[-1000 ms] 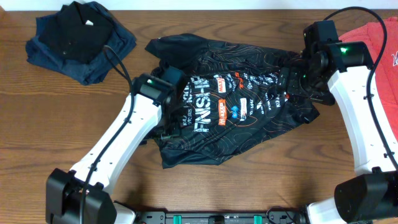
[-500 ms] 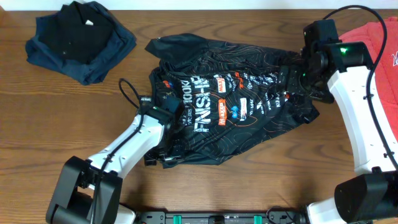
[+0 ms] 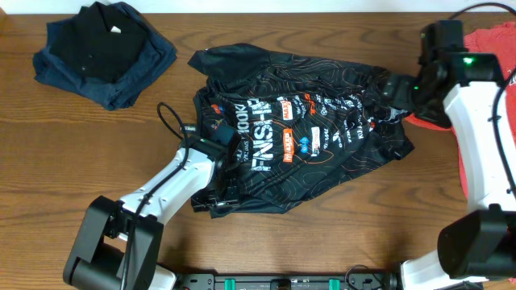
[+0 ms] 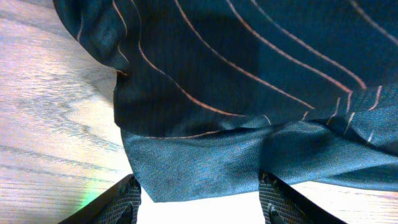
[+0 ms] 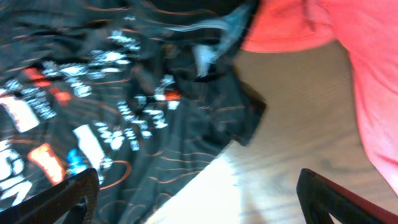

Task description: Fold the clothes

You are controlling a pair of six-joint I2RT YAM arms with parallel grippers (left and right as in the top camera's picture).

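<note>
L gripper [image 4: 198, 194] apart astride jersey [image 3: 298, 137] hem, may pinch one layer. R gripper [image 5: 196, 190] apart, empty; red tee [image 5: 373, 93] beside jersey, snag risk.

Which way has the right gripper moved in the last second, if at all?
Yes. The right gripper slid rightward across the jersey toward the red shirt.

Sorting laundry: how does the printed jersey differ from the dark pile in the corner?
The jersey lies spread and crumpled; the dark pile is bunched compactly. The jersey bears logos and orange lines; the pile is plain. Both rest on the wooden table.
</note>
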